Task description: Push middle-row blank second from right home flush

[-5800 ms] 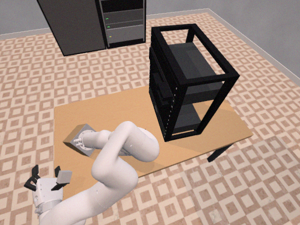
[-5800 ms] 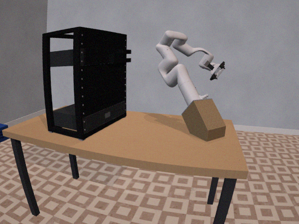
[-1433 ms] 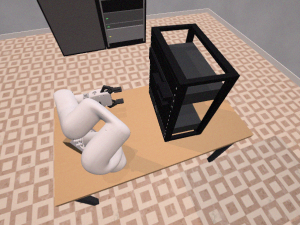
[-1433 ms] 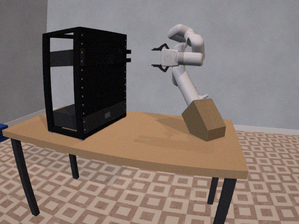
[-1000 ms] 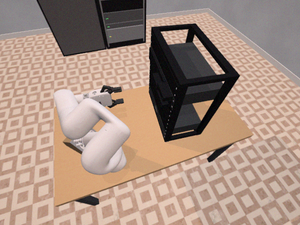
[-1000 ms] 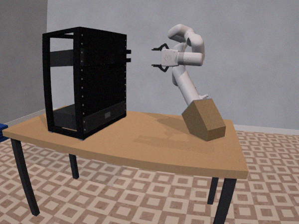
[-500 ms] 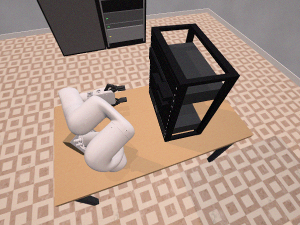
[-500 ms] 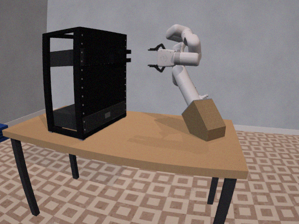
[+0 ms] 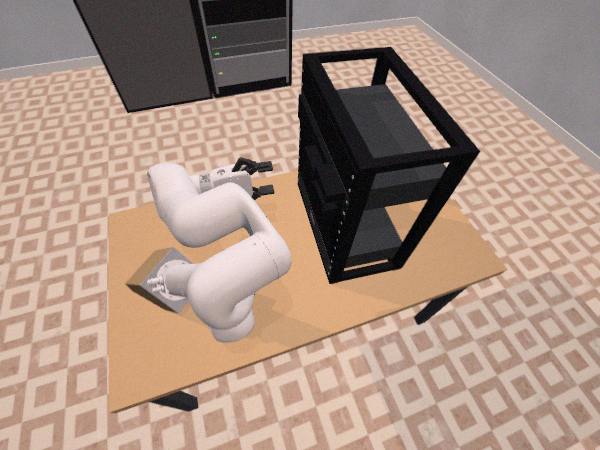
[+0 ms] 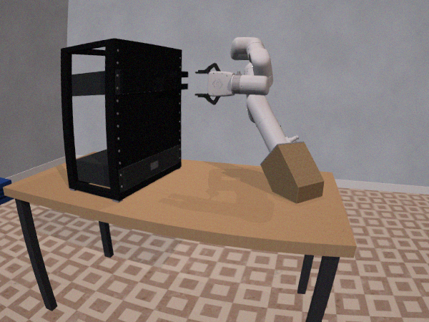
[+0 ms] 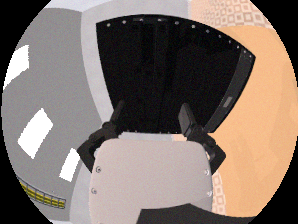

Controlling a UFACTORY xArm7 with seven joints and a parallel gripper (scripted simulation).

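A black open-frame rack [image 9: 380, 165] stands on the wooden table, and it also shows in the exterior view [image 10: 121, 118]. Its front face with the storage chassis is very dark. In the exterior view two blanks [image 10: 184, 80] stick out from the upper front as small black tabs. I cannot tell the single blanks or their rows apart. My gripper [image 10: 198, 84] is open and empty, level with those tabs and a short gap in front of them. It also shows in the top view [image 9: 265, 177]. In the wrist view the open fingers frame the dark rack front [image 11: 166, 76].
The arm's base sits on a tan wedge block [image 10: 293, 172] at the table's right part. A large grey cabinet [image 9: 185, 45] stands on the floor behind the table. Table edges lie close behind the rack.
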